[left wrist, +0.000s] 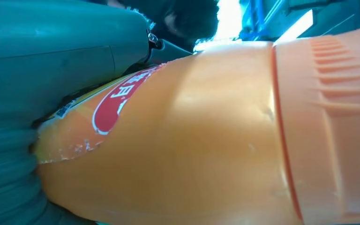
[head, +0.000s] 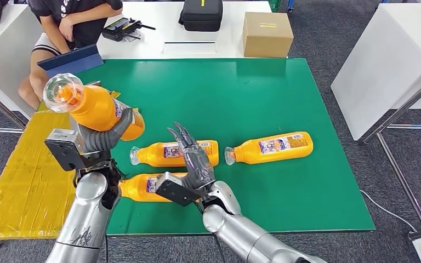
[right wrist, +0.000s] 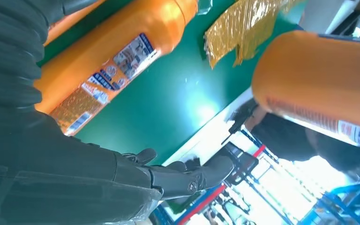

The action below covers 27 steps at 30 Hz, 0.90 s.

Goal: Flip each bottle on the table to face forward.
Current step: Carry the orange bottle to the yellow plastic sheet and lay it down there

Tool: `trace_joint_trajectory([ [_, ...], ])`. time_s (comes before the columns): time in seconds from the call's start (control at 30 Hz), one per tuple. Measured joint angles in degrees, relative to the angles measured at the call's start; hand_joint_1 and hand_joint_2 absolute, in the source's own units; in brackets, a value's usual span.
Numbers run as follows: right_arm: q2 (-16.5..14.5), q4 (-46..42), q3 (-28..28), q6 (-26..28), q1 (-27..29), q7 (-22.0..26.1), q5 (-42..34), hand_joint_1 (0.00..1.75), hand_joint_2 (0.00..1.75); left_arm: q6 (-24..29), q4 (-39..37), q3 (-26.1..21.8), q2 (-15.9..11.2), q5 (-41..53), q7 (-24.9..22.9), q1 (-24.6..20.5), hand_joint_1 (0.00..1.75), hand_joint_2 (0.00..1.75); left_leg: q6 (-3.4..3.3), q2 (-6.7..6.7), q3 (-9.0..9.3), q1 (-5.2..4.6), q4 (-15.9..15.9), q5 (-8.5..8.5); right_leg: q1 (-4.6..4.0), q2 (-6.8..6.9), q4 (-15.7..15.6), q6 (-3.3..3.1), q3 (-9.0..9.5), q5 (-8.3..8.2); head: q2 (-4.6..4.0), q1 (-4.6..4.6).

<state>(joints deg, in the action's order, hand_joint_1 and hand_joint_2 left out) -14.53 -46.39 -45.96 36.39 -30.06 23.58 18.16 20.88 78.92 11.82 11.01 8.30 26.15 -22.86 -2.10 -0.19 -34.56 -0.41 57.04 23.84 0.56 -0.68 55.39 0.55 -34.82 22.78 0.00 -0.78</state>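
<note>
Where the left robot hand (head: pixel 101 137) grips it, lifted bottle (head: pixel 96 107) slanted, cap up-left; right robot hand (head: pixel 194 159) spread.

1. You are in a robot test room or lab, not a home.
2. Look at the green table (head: pixel 285 98). White desks (head: pixel 159 27) stand behind it, with a black case (head: pixel 201 13) and a cardboard box (head: pixel 267 34).
3. Grey carpet (head: pixel 329 33) lies around it.
4. A person (head: pixel 68 22) sits behind it.

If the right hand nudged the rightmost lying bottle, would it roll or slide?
Probably roll: the rightmost bottle lies on its side on the flat green table, and its body looks round. It looks full of orange liquid, so likely heavy enough to resist a light touch from the right hand.
</note>
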Motion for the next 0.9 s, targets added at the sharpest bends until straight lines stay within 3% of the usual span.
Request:
trace_joint_trajectory([
  [0.13,4.7,-10.0,4.7,2.8,4.8,-4.2,13.6,0.00,1.75,9.4,-0.7,-0.7,-1.9,16.9,0.0,-0.3,1.75,1.75,0.00,-0.06,0.00,-0.02,0.0,0.00,0.00,0.04,0.0,0.01,0.00,0.01,0.00,-0.01],
  [0.23,9.8,-20.3,10.6,2.9,10.4,-8.1,24.2,0.00,1.75,12.3,-4.0,-2.0,-4.2,28.4,-2.0,-1.2,1.75,1.75,-0.01,-0.12,-0.01,-0.06,0.0,0.02,0.01,0.10,0.0,0.01,0.01,0.02,0.00,-0.02],
  [0.43,17.0,-36.5,22.9,3.5,20.8,-9.4,31.0,0.00,1.75,16.0,-16.4,-2.6,-8.6,42.4,-4.8,-5.5,1.75,1.75,-0.03,-0.07,-0.03,-0.07,0.0,0.03,0.05,0.10,-0.1,0.02,0.01,0.00,0.00,-0.02],
  [0.6,19.4,-42.8,28.4,3.5,24.6,-9.7,32.2,0.00,1.75,17.5,-22.8,-2.6,-10.1,46.5,-6.4,-7.8,1.75,1.75,-0.02,-0.03,0.01,-0.05,0.0,0.03,0.09,0.08,0.0,0.02,-0.01,0.00,0.00,0.00],
  [0.8,20.2,-49.2,36.9,3.5,29.2,-8.0,33.7,0.00,1.75,18.8,-28.6,-2.4,-12.5,75.0,-18.0,-10.2,1.75,1.75,-0.01,-0.06,-0.02,-0.01,0.0,0.04,0.15,0.11,0.0,0.00,-0.05,0.02,0.00,0.01],
  [0.9,20.6,-51.8,41.0,3.6,31.4,-7.3,33.1,0.00,1.75,18.9,-31.9,-2.0,-13.8,80.4,-20.8,-11.5,1.75,1.75,0.01,0.01,-0.01,0.00,0.0,0.05,0.15,0.04,0.0,0.00,-0.05,0.02,0.00,-0.01],
])
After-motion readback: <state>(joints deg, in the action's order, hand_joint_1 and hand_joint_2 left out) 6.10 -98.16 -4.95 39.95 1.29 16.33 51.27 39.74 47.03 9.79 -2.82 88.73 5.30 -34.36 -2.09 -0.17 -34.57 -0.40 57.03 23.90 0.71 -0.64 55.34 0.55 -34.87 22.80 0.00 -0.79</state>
